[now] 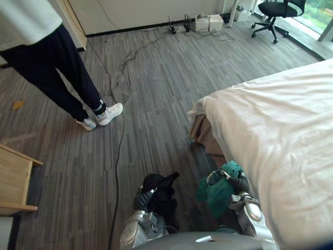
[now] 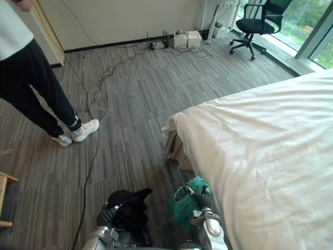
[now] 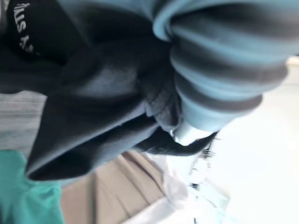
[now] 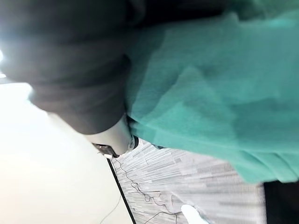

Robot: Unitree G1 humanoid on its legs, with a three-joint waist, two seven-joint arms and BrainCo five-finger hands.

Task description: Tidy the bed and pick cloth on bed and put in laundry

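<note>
Black cloth (image 1: 161, 182) bunched inside curled left hand (image 1: 143, 199) fingers, green cloth (image 1: 218, 197) hanging below clenched right hand (image 1: 229, 179) fingers, bed (image 1: 281, 135) just beside.

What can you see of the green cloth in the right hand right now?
The green cloth is a teal, soft-looking fabric, crumpled into a loose bunch. The right hand has its fingers curled into its upper folds, and the rest hangs below the hand, above the carpeted floor, close beside the edge of the bed. The black cloth in the left hand hangs apart from it.
</note>
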